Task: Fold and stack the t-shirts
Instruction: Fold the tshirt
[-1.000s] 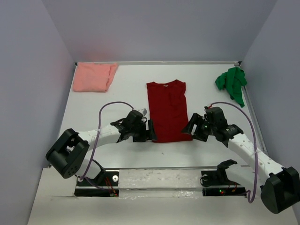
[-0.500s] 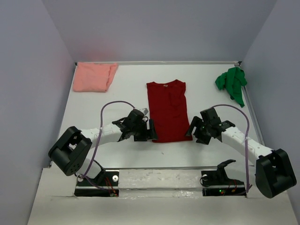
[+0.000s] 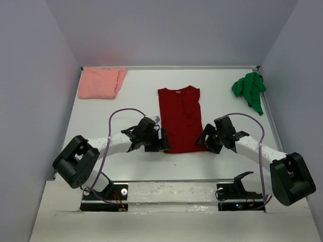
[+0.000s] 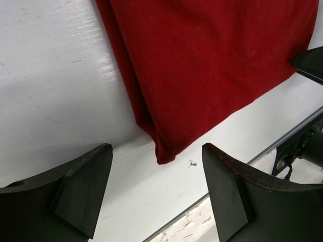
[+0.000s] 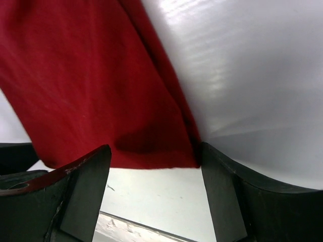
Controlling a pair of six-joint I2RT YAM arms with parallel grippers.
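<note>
Flanking the red shirt [image 3: 179, 118], spread flat mid-table [image 3: 116, 111], my left gripper [image 3: 162, 139] sits at its 7 o'clock corner and my right gripper [image 3: 204, 138] at its 5 o'clock corner. Only the top view shows the pink shirt [image 3: 101, 82] at 11 o'clock and the bunched green shirt [image 3: 249, 89] at 1 o'clock. Only the wrist views show both jaws spread wide and empty. The hem corner lies between my left fingers [image 4: 81, 186] and just beside one right finger [image 5: 227, 191].

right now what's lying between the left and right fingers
The near hem of the dark red t-shirt; the top view shows it between the left fingers and the right fingers.
</note>
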